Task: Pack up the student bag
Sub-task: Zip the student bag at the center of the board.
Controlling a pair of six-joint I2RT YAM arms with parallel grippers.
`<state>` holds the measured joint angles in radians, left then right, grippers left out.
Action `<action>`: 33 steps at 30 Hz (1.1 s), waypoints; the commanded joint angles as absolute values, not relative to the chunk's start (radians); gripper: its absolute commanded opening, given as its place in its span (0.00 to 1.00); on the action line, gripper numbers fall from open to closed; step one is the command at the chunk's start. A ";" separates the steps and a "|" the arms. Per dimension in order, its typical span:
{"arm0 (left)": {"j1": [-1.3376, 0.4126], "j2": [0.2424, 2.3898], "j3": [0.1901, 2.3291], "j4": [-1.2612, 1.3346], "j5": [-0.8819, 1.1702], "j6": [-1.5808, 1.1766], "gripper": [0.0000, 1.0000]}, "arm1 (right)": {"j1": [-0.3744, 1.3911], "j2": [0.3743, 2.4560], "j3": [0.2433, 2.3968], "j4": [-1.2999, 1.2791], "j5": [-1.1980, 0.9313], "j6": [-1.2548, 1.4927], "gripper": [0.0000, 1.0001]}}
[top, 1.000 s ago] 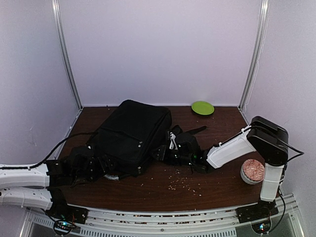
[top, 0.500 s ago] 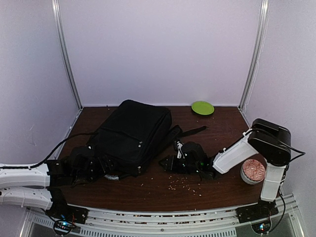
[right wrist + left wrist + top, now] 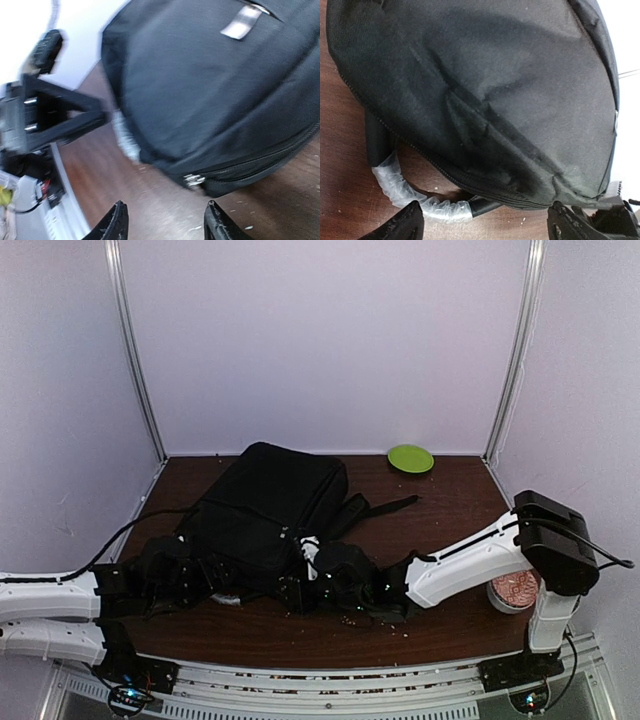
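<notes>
Jaws apart on left gripper (image 3: 485, 210) and right gripper (image 3: 164, 207), the right has swung in to the bag (image 3: 210, 90), beside its zipper pull (image 3: 193, 179), seemingly for unzipping.

Student bag (image 3: 485, 90): matt black woven cloth, fine ribbed weave, softly creased. Handle (image 3: 395, 186): wrapped in clear crinkled plastic film, shiny. Zipper pull (image 3: 194, 179): bright metal. Table (image 3: 340, 165): dark brown wood grain, low sheen, smooth.
</notes>
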<state>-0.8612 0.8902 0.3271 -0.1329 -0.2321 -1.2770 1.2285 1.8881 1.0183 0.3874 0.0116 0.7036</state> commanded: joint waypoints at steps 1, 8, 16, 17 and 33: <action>-0.865 0.865 0.325 -0.115 -0.248 -1.268 0.88 | 1.232 1.952 1.094 0.199 0.187 0.690 0.52; -0.865 0.864 0.327 -0.123 -0.242 -1.266 0.88 | 1.231 2.030 1.214 0.077 0.231 0.689 0.50; -0.865 0.853 0.322 -0.136 -0.239 -1.265 0.88 | 1.225 1.980 1.175 0.025 0.348 0.726 0.48; -0.865 0.849 0.322 -0.138 -0.239 -1.265 0.88 | 1.220 1.954 1.144 0.032 0.366 0.729 0.47; -0.865 0.842 0.309 -0.136 -0.242 -1.264 0.88 | 1.217 1.856 1.000 0.360 0.044 0.523 0.47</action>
